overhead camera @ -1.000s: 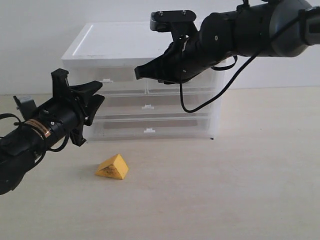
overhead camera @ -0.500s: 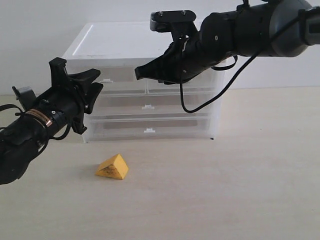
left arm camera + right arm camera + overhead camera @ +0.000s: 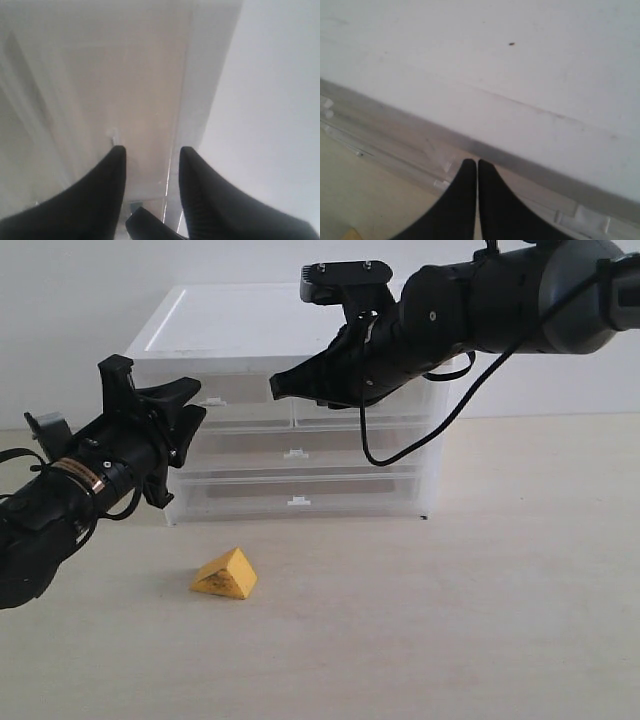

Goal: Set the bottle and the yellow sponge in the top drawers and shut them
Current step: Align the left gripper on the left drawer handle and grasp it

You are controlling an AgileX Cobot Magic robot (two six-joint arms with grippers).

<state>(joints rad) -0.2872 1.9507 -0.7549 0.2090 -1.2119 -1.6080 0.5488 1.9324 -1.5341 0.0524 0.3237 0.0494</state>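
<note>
The yellow sponge (image 3: 226,573) lies on the table in front of the cabinet (image 3: 250,325); a corner of this sponge (image 3: 350,234) shows in the right wrist view. The bottle is out of view. The left top drawer (image 3: 235,390) looks closed, and its white handle (image 3: 212,400) shows. My right arm hides most of the right top drawer. My left gripper (image 3: 158,390) is open at the cabinet's left front corner, with nothing between its fingers (image 3: 151,152). My right gripper (image 3: 275,388) is shut and empty before the top drawers, tips together (image 3: 474,162).
Two full-width drawers (image 3: 295,452) sit closed below the top row. The cabinet's white top (image 3: 520,60) fills the upper part of the right wrist view. A black cable (image 3: 400,455) hangs from the right arm across the drawer fronts. The wall stands behind the cabinet.
My left gripper rose and moved toward the cabinet's left corner a second ago, then held still. The right arm and the sponge have not moved.
</note>
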